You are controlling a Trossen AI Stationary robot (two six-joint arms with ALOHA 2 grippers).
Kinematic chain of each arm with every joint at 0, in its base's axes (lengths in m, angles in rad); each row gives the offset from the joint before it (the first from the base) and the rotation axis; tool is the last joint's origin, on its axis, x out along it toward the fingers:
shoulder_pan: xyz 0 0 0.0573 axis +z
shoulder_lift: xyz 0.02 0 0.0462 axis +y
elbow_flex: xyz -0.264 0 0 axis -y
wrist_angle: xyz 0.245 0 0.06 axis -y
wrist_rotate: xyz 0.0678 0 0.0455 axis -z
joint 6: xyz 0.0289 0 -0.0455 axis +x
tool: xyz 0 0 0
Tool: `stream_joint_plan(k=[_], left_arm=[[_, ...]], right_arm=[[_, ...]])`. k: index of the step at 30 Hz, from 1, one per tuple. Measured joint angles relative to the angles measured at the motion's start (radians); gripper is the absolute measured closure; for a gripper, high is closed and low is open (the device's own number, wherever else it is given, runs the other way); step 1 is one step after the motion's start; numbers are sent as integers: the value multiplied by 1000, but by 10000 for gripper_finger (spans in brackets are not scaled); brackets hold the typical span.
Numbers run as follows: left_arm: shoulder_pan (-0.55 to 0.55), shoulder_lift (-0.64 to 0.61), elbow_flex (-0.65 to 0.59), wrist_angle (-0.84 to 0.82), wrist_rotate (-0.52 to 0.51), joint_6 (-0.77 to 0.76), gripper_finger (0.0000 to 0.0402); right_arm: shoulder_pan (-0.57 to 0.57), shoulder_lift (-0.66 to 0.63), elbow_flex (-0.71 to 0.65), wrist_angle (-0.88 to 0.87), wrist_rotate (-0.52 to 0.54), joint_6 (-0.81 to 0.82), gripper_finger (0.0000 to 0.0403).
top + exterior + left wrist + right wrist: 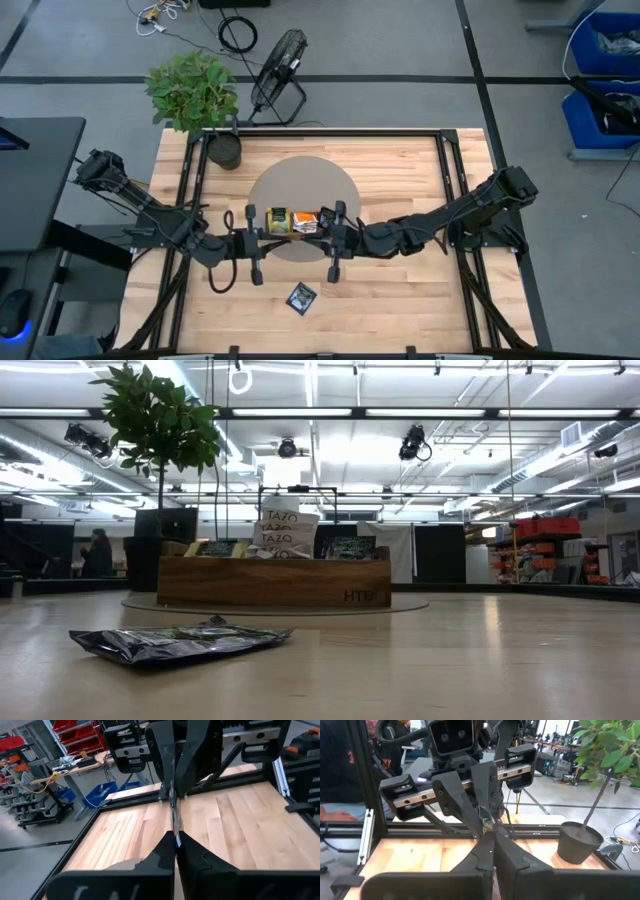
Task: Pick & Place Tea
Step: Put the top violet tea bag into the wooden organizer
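Nearest the low camera: crumpled dark navy foil tea sachet (180,641), flat on pale wooden desk (450,660), not yet collected. Beyond, long brown wooden tray (273,581) holding upright sachets (292,221). Above it, left tool (174,839) and right tool (490,834) tip to tip, both pressed shut on one thin sachet edge (173,812). Likely partway through. Bright open workshop; potted plant (196,95) at desk corner.

From overhead, the grippers meet above the tray (292,222) and cover its ends, but sachets (279,220) show in the middle. In my left wrist view, whatever sits between the two pairs of fingertips (170,845) is an edge-on sliver, too thin to identify. The low view shows neither arm.
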Motion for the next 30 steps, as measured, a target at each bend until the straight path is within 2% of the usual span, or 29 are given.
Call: stream_joint_plan(k=[5, 12, 14, 18, 23, 26, 30], left_arm=[[0, 1, 0, -67, 1, -26, 397], [6, 1, 0, -129, 1, -64, 398], [15, 1, 0, -129, 3, -64, 398], [33, 1, 0, -133, 24, -63, 398], [54, 0, 0, -133, 50, -68, 399], [57, 0, 0, -136, 51, -67, 399], [57, 0, 0, -135, 56, -64, 399]], right_arm=[[2, -17, 0, -75, -9, 10, 358], [4, -100, 10, -191, -21, 50, 283], [-11, -98, 63, -297, -63, 85, 265], [-36, -51, 203, -500, -73, 66, 240], [-75, 11, 383, -708, -185, 50, 234], [-93, 56, 464, -823, -212, 51, 241], [-110, 105, 530, -845, -278, 48, 249]])
